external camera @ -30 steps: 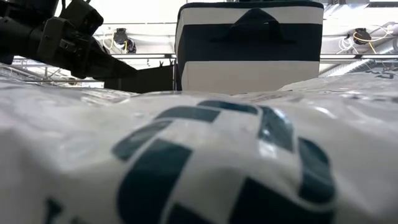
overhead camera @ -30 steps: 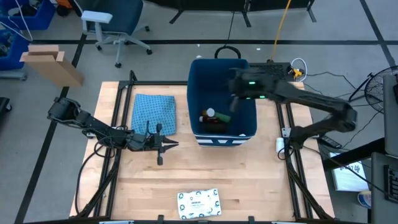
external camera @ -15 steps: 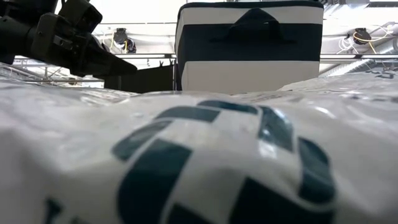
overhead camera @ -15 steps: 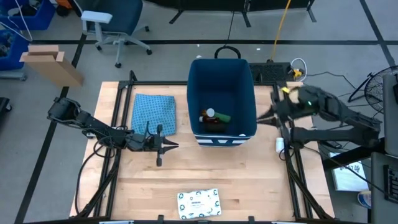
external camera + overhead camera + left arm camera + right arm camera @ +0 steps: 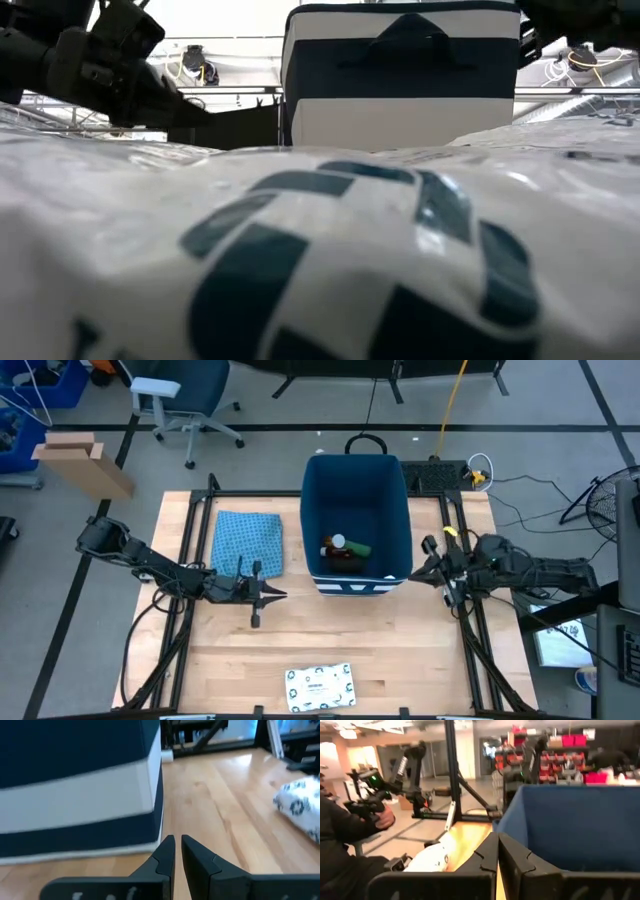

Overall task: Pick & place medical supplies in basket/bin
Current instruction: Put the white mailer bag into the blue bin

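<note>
We see the right gripper (image 5: 418,570) just right of the bin (image 5: 357,482), fingers closed on nothing. The left gripper (image 5: 280,594) rests low over the table (image 5: 400,650), left of the bin, nearly closed and empty. Inside the bin lie the dark bottle (image 5: 338,554) and green cylinder (image 5: 359,547). The white packet (image 5: 320,686) lies at the table's near edge.
</note>
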Action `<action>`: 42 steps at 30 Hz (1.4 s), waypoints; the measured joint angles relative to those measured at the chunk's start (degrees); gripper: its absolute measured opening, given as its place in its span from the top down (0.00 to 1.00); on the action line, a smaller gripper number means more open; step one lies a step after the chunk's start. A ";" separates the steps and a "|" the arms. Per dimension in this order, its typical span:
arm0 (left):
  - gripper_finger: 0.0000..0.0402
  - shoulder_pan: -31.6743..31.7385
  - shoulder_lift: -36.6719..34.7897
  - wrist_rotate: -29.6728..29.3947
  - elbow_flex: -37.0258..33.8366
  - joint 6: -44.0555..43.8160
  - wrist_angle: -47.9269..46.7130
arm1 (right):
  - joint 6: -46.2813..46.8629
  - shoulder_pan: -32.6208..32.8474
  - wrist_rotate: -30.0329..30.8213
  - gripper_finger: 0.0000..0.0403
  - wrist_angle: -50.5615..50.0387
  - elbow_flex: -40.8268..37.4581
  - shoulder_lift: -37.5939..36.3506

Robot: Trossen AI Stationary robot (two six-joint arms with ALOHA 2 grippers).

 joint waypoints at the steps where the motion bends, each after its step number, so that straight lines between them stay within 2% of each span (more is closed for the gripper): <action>1: 0.91 0.00 0.00 -0.02 0.00 -0.24 -0.86 | -0.35 0.58 -0.04 1.00 1.80 -1.42 -0.13; 8: 0.91 -0.38 0.00 0.56 0.02 0.24 -3.11 | -3.55 3.91 -0.06 1.00 12.81 -9.32 -0.37; 14: 0.91 -5.06 -0.02 -1.03 2.69 0.65 -5.82 | -4.55 4.02 -1.88 1.00 12.94 -9.69 -1.08; 18: 0.91 -13.56 0.42 -9.70 12.45 -3.91 -25.32 | -4.64 4.04 -3.25 1.00 12.73 -9.69 -1.44; 22: 0.91 -22.44 4.10 -17.40 23.40 -11.38 -41.88 | -4.47 4.02 -3.21 1.00 12.84 -9.69 -1.56; 26: 0.91 -28.46 9.95 -20.24 31.64 -15.44 -48.21 | -4.47 4.02 -3.12 1.00 12.84 -9.68 -1.56; 29: 0.89 -31.32 15.35 -19.90 37.09 -17.75 -50.58 | -4.44 4.02 -3.08 1.00 12.82 -9.68 -1.56; 33: 0.80 -32.75 23.20 -18.11 45.60 -16.50 -54.25 | -4.45 4.02 -3.02 1.00 12.84 -9.69 -1.56; 37: 0.65 -33.14 30.55 -16.97 52.73 -12.05 -64.02 | -4.55 4.02 -2.66 1.00 12.84 -9.67 -1.56; 40: 0.54 -33.10 34.62 -17.04 55.62 -10.10 -70.19 | -5.16 4.02 -2.61 1.00 12.87 -9.67 -1.56; 42: 0.48 -32.90 36.70 -18.34 55.89 -9.42 -71.05 | -5.69 4.02 -2.59 1.00 12.87 -9.67 -1.56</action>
